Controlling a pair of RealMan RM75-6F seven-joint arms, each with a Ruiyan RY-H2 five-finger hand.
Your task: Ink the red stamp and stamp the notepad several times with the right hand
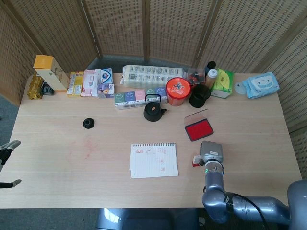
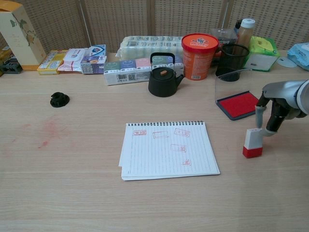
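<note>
Stamp [image 2: 253, 142] stands upright right of the tabletop's middle, right hand [image 2: 271, 117] fingertips pinching its top; a careless pull could topple it, smearing ink.

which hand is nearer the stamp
Right. The right hand is at the stamp, fingers on its top; the left hand is at the table's far left edge.

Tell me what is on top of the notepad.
The notepad carries only several red stamp marks on its lined top page. Nothing rests on it; the stamp stands on the table beside it. Pages underneath are covered.
</note>
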